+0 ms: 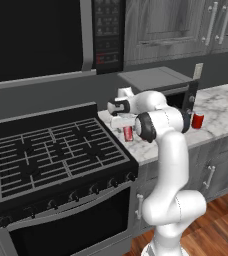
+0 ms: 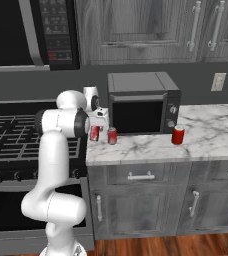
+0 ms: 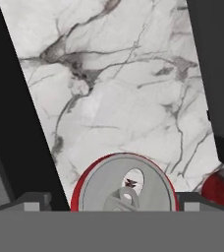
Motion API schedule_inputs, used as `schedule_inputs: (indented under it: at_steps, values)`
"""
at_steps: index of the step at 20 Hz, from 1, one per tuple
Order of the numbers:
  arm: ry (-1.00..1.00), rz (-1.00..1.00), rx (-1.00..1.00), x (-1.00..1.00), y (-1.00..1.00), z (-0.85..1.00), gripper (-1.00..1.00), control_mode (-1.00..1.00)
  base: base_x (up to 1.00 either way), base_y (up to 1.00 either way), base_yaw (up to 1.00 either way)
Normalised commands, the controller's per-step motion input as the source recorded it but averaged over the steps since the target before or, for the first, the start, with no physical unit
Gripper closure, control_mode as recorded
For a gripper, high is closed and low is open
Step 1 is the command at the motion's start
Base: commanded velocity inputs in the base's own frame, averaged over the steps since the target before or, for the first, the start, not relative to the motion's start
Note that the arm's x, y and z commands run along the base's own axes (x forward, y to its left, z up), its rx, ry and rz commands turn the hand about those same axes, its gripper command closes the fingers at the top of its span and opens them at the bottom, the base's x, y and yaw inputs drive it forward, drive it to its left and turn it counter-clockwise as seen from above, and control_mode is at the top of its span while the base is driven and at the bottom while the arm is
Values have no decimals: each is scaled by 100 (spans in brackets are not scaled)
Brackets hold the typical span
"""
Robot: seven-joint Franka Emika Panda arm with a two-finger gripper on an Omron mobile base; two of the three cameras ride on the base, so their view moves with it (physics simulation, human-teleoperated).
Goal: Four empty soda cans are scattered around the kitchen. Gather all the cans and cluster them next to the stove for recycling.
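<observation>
Directly under the hand camera stands a soda can [image 3: 124,184], its silver top and pull tab facing up, red rim around it, upright on the marble table [image 3: 119,83]. Gripper [image 3: 113,202] fingers stand apart, one dark tip on each side of that can [image 1: 128,133], not pressed against it. A second soda can [image 3: 221,189] shows as a red curve just beside it at the lower right of the hand view.

From the right base view, three cans can be counted on the table: one [image 2: 94,132] below the gripper [image 2: 101,121] at the table's left end next to the stove [image 2: 16,135], a second [image 2: 112,135] just beside it in front of the countertop oven [image 2: 143,102], and a third [image 2: 178,135] well apart, near the oven's right front corner. In the left base view the arm hides the middle can; the far one [image 1: 197,120] shows past the elbow.

The arm [image 2: 56,165] rises from the base, bends at a raised elbow and reaches forward, the hand pointing down over the table's edge nearest the stove [image 1: 56,150]. One stove, one countertop oven, one overhead microwave [image 1: 46,35]. Grey cabinets [image 2: 151,195] sit below the table.
</observation>
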Motion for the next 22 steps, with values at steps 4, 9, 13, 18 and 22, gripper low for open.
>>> schedule_inputs:
  at_steps: [4, 9, 13, 18, 22]
  values:
    - [3, -2, 0, -17, 0, -35, -100, -100, 0, 0, 0]
    - [2, -4, 0, -20, 0, -34, -100, -100, 0, 0, 0]
    - [0, -5, 0, -27, 0, -32, -100, -100, 0, 0, 0]
    - [0, -6, 0, -28, 0, -29, -100, -100, 0, 0, 0]
    - [0, -6, 0, -29, 0, -28, -100, -100, 0, 0, 0]
